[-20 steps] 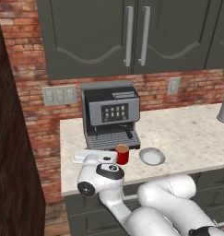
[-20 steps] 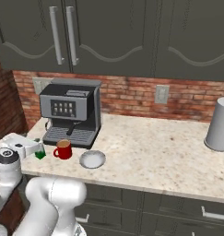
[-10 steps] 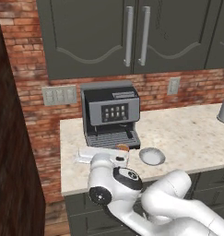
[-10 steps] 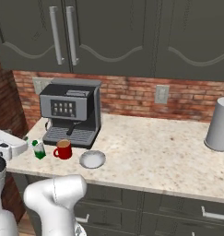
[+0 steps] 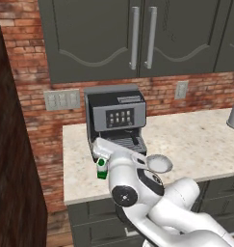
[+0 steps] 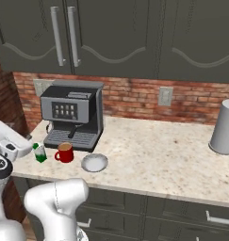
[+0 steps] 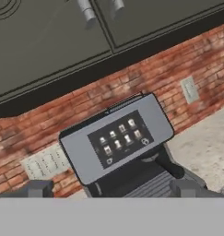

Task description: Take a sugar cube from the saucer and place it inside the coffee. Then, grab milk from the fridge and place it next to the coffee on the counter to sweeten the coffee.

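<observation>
Raised since earlier, jaws wide apart; milk (image 6: 39, 153) stands beside coffee (image 6: 65, 153).

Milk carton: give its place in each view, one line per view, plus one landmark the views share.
Left base view: the milk carton stands on the counter, left of centre, partly behind the white arm.
Right base view: it stands far left, just left of the red mug.
Hand view: the milk carton is not in it.
Shared landmark: the coffee machine.
</observation>
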Motion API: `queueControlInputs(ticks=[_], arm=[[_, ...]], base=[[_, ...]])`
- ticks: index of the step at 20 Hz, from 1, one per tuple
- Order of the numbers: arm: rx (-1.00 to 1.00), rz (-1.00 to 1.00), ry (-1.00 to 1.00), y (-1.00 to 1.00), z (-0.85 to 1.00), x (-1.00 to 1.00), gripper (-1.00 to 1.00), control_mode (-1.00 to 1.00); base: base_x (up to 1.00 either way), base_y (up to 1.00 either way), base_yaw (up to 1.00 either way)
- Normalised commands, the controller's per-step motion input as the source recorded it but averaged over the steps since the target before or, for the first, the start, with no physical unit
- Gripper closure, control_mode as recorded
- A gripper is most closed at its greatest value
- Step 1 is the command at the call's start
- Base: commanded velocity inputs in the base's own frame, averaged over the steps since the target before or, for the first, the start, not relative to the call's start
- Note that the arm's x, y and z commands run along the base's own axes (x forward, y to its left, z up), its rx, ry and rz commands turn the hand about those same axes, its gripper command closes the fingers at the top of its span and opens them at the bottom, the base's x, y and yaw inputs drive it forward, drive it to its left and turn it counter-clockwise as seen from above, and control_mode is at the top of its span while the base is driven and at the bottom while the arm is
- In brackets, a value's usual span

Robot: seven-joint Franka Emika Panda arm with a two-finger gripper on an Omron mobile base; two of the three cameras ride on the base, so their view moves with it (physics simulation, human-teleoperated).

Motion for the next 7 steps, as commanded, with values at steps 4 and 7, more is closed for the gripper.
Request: queueControlInputs(ticks=[4, 7], arm=[[0.41, 0.00, -0.09, -0.65, 0.00, -0.15, -1.00, -1.00], [0.46, 0.00, -0.08, -0.80, 0.00, -0.16, -1.00, -1.00]], base=[[0.00, 0.00, 0.00], [0.00, 0.00, 0.00]])
